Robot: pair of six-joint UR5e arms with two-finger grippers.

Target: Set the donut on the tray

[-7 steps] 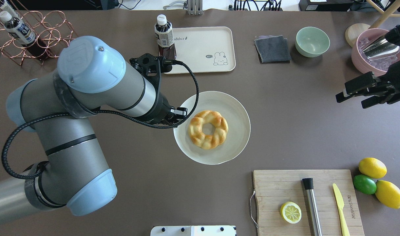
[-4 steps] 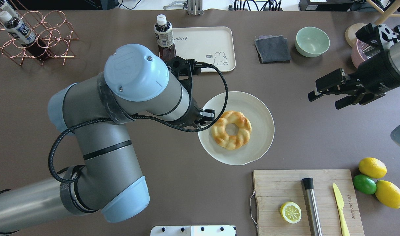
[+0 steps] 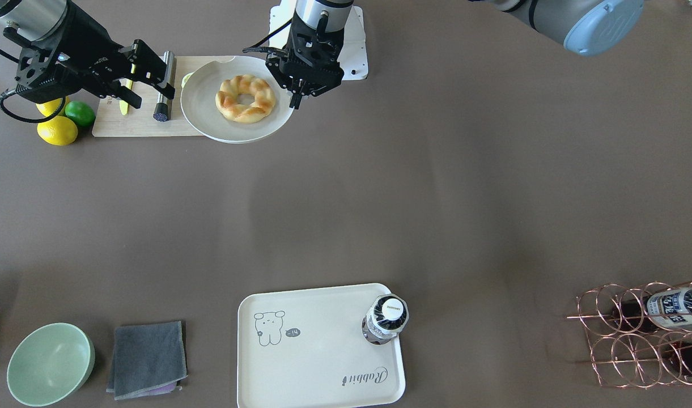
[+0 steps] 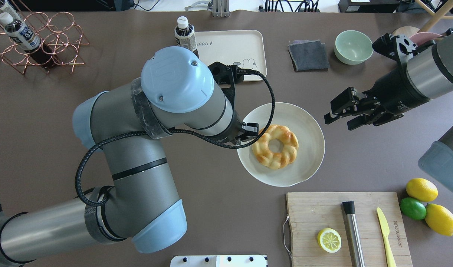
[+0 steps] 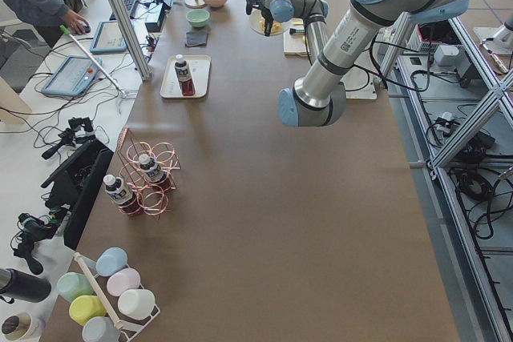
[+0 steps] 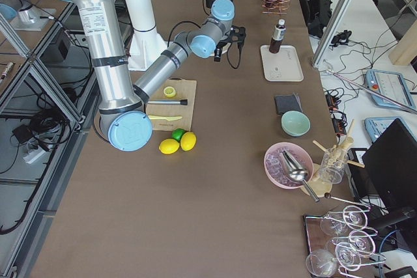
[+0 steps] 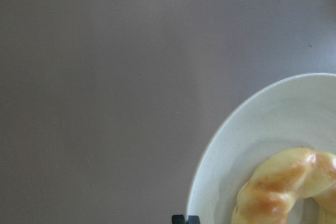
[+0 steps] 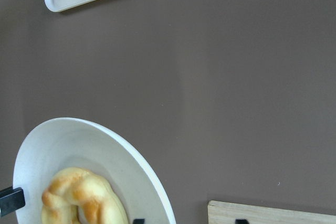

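The donut (image 4: 275, 146), a golden twisted ring, lies on a round off-white plate (image 4: 305, 124). My left gripper (image 4: 247, 134) is shut on the plate's left rim and holds it well above the table; in the front view the plate (image 3: 201, 107) and donut (image 3: 245, 99) overlap the board's edge. My right gripper (image 4: 340, 118) is open and empty, just right of the plate. The cream tray (image 4: 235, 46) lies at the far edge, partly behind my left arm. The tray also shows in the front view (image 3: 317, 345).
A dark bottle (image 3: 386, 318) stands on the tray's corner. A wooden cutting board (image 4: 322, 218) with a lemon half (image 4: 329, 240), a metal rod and a yellow knife lies near the plate. A grey cloth (image 4: 308, 55), a green bowl (image 4: 353, 47) and a copper rack (image 4: 37, 40) sit at the back.
My left gripper has carried the plate with the donut to the right. My right gripper has moved left toward the plate, still open.
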